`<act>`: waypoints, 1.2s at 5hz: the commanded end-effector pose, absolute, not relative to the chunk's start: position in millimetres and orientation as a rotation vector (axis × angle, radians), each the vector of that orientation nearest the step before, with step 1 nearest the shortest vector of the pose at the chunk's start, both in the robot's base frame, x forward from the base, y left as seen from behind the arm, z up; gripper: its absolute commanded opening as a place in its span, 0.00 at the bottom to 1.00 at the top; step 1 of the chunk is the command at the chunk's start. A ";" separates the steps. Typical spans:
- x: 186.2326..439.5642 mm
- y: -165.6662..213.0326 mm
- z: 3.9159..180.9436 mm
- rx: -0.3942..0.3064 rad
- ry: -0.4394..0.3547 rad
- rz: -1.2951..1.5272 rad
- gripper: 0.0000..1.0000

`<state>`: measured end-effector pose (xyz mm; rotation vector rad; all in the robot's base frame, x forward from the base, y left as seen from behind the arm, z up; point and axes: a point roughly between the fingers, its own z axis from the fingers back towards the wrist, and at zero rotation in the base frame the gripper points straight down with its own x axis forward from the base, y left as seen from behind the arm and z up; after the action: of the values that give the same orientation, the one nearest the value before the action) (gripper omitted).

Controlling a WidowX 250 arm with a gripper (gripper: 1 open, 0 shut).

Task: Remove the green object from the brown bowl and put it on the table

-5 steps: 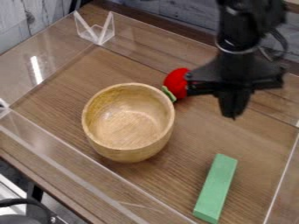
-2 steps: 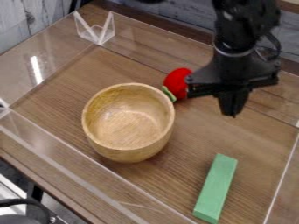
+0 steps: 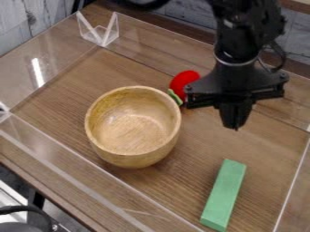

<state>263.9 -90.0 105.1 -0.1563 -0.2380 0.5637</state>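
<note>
Green block (image 3: 223, 194) lies apart from the tool (image 3: 231, 118).

One brown bowl (image 3: 132, 127), one green block (image 3: 223, 194), one red fruit-like toy (image 3: 183, 83), one clear stand (image 3: 100, 29) and one robot arm (image 3: 244, 54) share one table (image 3: 79, 77).

Tabletop (image 3: 79, 86): evenly and fairly brightly lit
Bowl interior (image 3: 130, 120): soft shading, no hard shadow edge
Robot arm (image 3: 242, 54): dark, with pale sheen at upper right of the frame
Clear walls (image 3: 36, 136): thin pale glints, lower left
Sharpness: low resolution, fine detail soft
</note>
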 end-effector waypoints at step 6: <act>288.2 -50.4 110.4 -0.149 -0.236 0.539 1.00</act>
<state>285.3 -50.0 102.8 -0.1360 -0.2082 0.5445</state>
